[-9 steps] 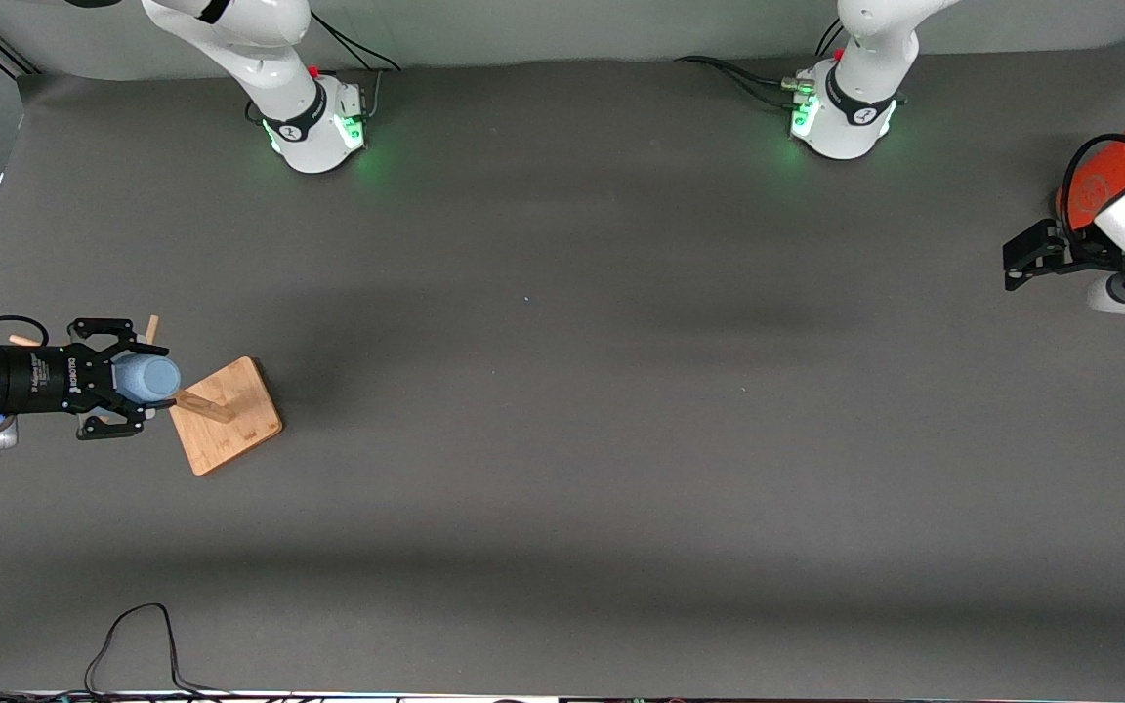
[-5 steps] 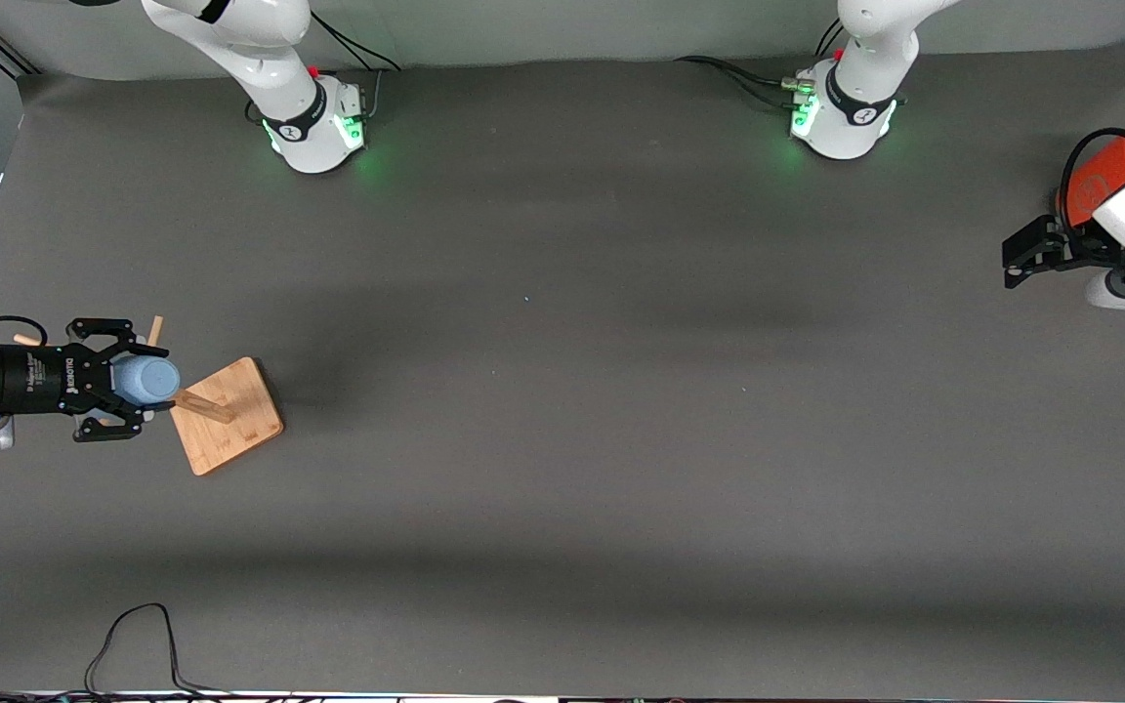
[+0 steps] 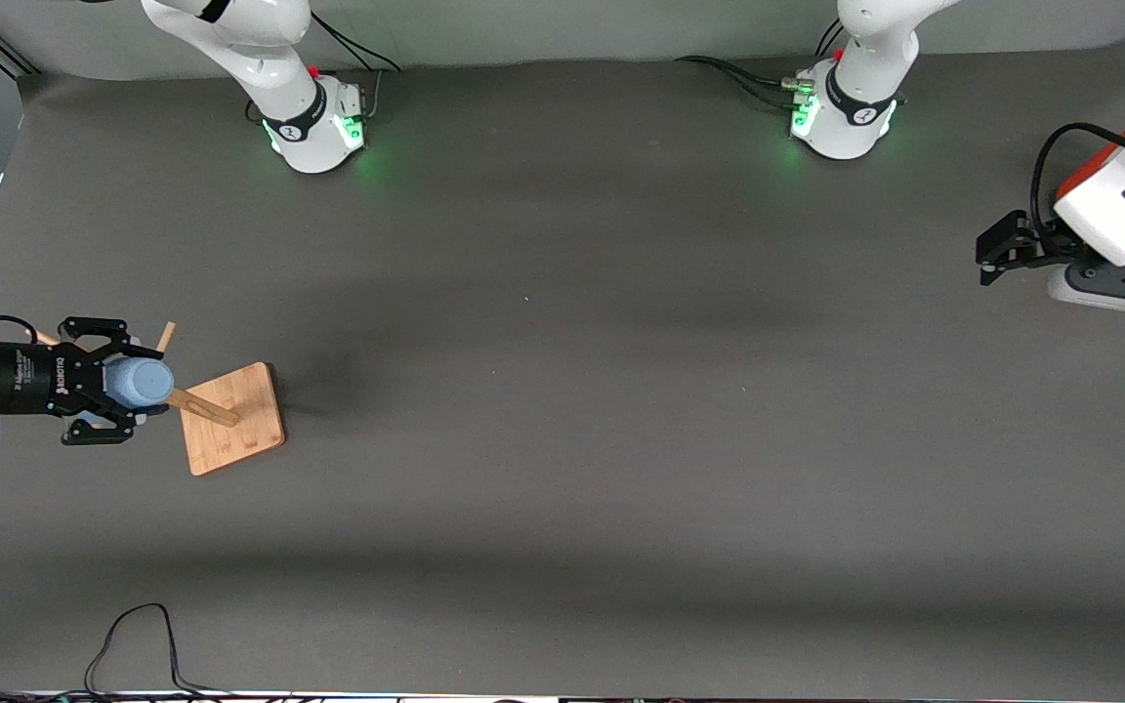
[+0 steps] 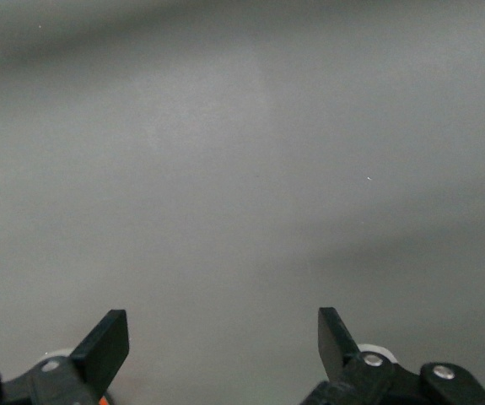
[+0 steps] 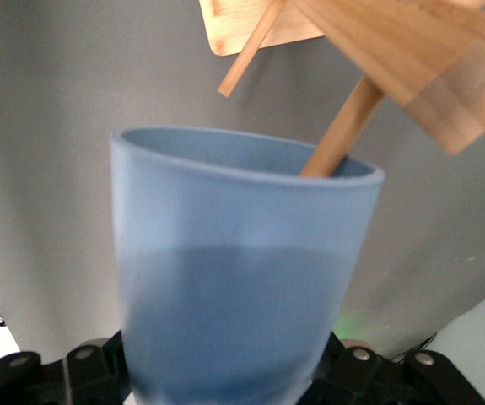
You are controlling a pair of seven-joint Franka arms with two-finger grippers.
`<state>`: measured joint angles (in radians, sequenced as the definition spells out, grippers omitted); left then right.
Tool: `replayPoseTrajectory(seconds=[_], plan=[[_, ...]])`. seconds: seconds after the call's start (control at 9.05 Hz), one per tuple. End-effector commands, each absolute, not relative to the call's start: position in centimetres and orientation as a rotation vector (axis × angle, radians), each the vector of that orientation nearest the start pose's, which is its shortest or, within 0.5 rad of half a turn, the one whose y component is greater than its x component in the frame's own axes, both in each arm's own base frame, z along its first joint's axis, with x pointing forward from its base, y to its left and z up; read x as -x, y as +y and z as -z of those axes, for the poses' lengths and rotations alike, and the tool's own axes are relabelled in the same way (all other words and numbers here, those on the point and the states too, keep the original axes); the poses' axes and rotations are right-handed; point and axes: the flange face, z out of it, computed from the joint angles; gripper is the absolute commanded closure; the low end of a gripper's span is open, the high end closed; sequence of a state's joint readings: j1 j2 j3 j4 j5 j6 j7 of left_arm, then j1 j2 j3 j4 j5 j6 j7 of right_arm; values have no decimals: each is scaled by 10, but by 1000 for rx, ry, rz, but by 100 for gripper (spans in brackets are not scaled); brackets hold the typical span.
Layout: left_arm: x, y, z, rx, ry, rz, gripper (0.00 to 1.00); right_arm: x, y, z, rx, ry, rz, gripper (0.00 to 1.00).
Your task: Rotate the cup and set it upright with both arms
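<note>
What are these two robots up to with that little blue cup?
The right arm's tool is shut on the blue cup, which hangs on a peg of the wooden rack at that arm's end of the table. The left arm's tool waits, open, over bare table at its own end.

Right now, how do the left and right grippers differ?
The right gripper is shut on the cup, which sits over a peg of the wooden rack; the left gripper is open and holds nothing. The right gripper is at the rack; the left gripper hangs over bare table at the left arm's end. Both are black and two-fingered.
</note>
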<state>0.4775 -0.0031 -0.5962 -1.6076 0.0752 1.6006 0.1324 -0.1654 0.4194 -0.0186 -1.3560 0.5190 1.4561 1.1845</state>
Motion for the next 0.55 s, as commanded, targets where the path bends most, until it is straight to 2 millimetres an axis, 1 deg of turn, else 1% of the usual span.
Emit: replayPoseTrajectory(seconds=[0.0, 0.22, 0.33, 0.44], plan=[[-549, -59, -616, 3016, 391, -20, 0, -648, -49, -497, 2085, 1763, -716, 69], [-547, -59, -615, 3015, 392, -40, 0, -646, -41, -507, 2067, 1759, -718, 69], [-545, -58, -618, 3014, 387, -52, 0, -646, -32, -512, 2059, 1749, -724, 69], [-544, -58, -621, 3012, 384, -46, 0, -646, -24, -512, 2070, 1736, -726, 76]])
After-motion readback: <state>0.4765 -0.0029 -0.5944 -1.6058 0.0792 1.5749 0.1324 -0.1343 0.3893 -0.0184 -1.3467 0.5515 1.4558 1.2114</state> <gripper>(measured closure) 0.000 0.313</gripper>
